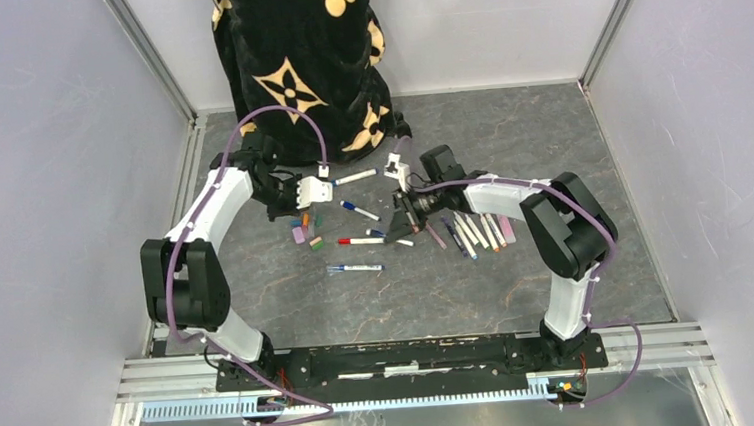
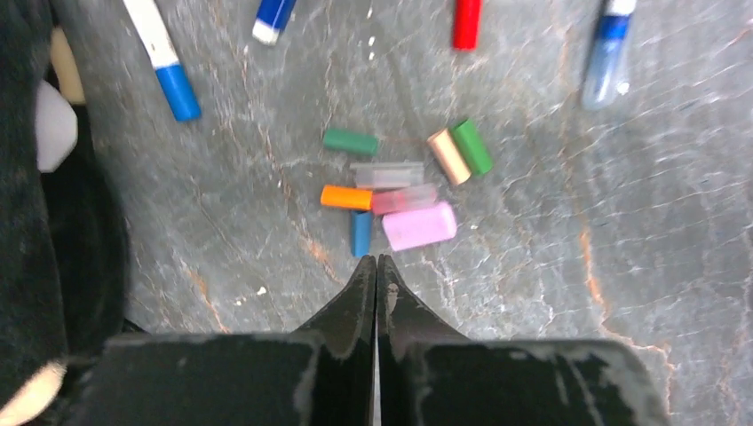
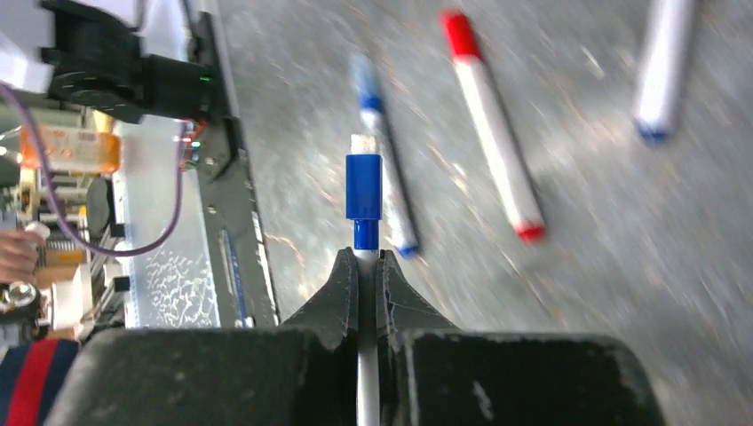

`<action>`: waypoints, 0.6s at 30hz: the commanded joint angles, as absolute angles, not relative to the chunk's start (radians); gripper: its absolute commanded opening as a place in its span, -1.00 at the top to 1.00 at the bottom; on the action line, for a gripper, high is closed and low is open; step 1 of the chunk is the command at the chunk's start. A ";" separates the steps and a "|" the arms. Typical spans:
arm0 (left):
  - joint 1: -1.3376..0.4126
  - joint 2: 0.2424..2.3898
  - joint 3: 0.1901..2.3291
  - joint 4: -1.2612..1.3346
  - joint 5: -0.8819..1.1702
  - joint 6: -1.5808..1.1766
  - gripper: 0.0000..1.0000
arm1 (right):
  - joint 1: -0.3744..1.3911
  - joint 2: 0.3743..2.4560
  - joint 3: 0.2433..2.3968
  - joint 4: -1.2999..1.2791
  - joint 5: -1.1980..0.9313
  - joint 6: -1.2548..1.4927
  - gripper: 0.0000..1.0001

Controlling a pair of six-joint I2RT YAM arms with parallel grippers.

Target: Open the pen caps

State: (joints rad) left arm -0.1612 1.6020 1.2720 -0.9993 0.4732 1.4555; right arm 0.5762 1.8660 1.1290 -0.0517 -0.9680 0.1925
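Eight stubby plastic caps (image 2: 419, 225), two green, two pink, orange, blue, tan and clear, cluster on the grey table (image 2: 577, 311) just before my left gripper (image 2: 375, 266), closed and empty. My right gripper (image 3: 368, 257) clamps one white blue-tipped pen (image 3: 362, 191).

Eight loose pen caps (image 2: 419, 225) are lying at the left: two green, two pink, one each of orange, blue, tan and clear. Four pens (image 1: 360, 241) are lying singly in the middle, a fifth pen (image 3: 363, 191) is being gripped beside them, and roughly six more are lying packed in a row at the right.
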 commanded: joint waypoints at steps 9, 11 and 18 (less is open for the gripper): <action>-0.209 1.625 1.229 -0.900 0.543 1.385 0.94 | 0.522 1.806 1.096 -0.099 -0.934 0.176 1.00; -0.240 1.596 1.216 -0.897 0.546 1.383 0.95 | 0.522 1.819 1.125 -0.126 -0.924 0.164 1.00; -0.255 1.665 1.239 -0.859 0.468 1.299 0.91 | 0.477 1.741 1.046 -0.010 -0.786 0.240 1.00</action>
